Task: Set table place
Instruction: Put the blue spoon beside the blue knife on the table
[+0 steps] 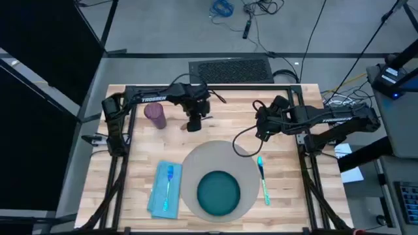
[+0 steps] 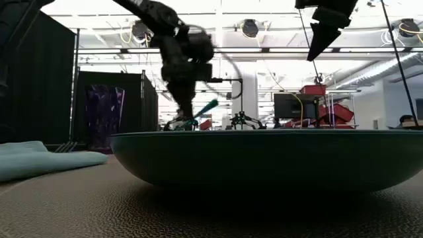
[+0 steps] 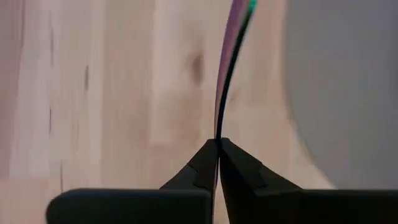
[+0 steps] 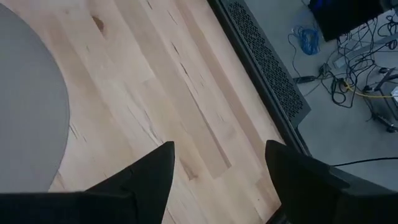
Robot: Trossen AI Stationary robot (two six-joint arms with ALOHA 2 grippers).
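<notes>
the grey placemat (image 1: 219,179) lies at the near middle of the table (image 1: 294,196), with a teal plate (image 1: 218,193) on it. the left gripper (image 1: 194,125) hangs just beyond the mat's far edge, its fingers (image 3: 205,165) clenched on a thin utensil handle (image 3: 229,68), whose other end is cut off in the left wrist view. the right gripper (image 1: 263,128) hovers nearby, fingers (image 4: 155,168) spread wide and holding nothing. the high and low views show a purple cup (image 1: 155,115) behind.

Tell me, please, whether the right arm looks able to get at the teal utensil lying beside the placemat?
Probably yes: the right gripper hangs with jaws open just beyond the teal utensil, which lies bare on the table with nothing over it.
</notes>
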